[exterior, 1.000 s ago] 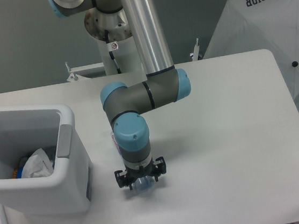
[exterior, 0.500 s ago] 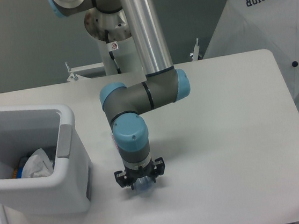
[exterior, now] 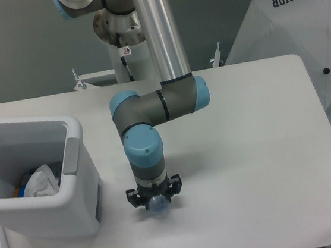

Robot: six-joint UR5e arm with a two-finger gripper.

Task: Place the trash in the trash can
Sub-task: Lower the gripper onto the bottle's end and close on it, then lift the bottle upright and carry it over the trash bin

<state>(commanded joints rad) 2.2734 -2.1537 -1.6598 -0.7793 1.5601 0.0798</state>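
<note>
Since a second ago your pincer [exterior: 154, 200] has stayed put over the bottle [exterior: 157, 207]; whether it grips, you cannot tell. Light, slippery plastic: grasp mid-body.

The hand [exterior: 155, 203] is down over the clear bottle [exterior: 157, 207] beside the bin [exterior: 78, 170]

The arm [exterior: 157, 104] bends down; its gripper [exterior: 155, 204] points straight downward
</note>
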